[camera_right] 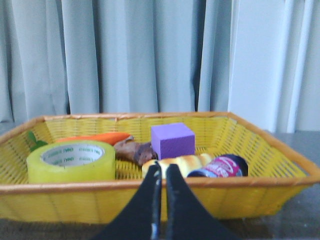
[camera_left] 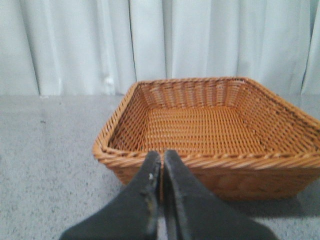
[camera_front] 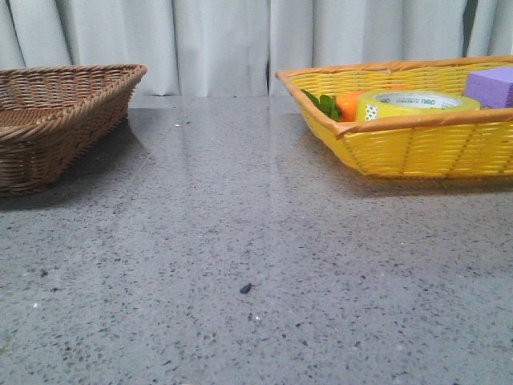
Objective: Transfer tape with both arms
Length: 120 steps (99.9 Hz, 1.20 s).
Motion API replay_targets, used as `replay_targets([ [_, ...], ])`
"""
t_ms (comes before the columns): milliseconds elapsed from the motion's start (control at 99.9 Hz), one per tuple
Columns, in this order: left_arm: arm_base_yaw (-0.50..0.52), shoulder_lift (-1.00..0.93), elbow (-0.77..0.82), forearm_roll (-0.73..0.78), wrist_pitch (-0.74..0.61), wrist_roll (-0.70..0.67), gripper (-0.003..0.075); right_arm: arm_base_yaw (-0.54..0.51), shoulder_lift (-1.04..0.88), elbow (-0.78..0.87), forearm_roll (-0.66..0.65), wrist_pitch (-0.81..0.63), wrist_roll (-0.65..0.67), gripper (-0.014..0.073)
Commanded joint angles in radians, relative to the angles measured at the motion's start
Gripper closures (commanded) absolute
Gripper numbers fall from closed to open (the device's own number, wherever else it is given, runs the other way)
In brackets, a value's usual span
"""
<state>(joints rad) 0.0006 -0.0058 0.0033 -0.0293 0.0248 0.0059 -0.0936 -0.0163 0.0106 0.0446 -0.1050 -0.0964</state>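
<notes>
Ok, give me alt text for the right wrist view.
A shut black gripper points at a yellow basket holding a roll of yellow tape, a carrot, a purple block and a can, with grey curtains behind.

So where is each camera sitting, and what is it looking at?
Front view: low, facing forward over the grey table, brown basket left, yellow basket right; no arm shows.
Left wrist view: on the left arm, facing the brown basket; the shut left gripper shows.
Right wrist view: on the right arm, facing the yellow basket; the shut right gripper shows.
Shared: front and right wrist views both show the tape, carrot and purple block.
</notes>
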Motion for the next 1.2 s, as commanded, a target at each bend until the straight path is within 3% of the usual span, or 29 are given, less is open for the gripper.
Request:
replay_targets([
  [0,0.003,-0.029,0.01,-0.001,-0.111,-0.006,0.0741,-0.004,-0.014,0.021,0.002,-0.101,-0.009,0.0668],
  [140,0.003,-0.027,-0.014,-0.01,-0.115,-0.006,0.0741,-0.004,-0.014,0.001,0.008,-0.072,0.034,0.0668],
  [340,0.003,0.054,-0.123,-0.01,-0.109,-0.006,0.0741,-0.004,0.072,-0.146,0.008,0.152,0.037,0.0667],
  [771,0.003,0.429,-0.433,-0.01,-0.025,-0.006,0.0741,-0.004,0.661,-0.613,0.008,0.431,0.033,0.065],
  [891,0.003,0.499,-0.471,-0.01,-0.025,-0.006,0.0741,0.038,0.825,-0.788,0.008,0.544,0.033,0.0538],
  [1061,0.003,0.546,-0.483,-0.01,-0.033,-0.006,0.0741,0.16,1.043,-1.033,0.008,0.712,0.033,0.0261],
  [1191,0.003,0.553,-0.483,-0.01,-0.033,-0.006,0.0741,0.258,1.224,-1.219,0.023,0.85,0.033,0.0207],
])
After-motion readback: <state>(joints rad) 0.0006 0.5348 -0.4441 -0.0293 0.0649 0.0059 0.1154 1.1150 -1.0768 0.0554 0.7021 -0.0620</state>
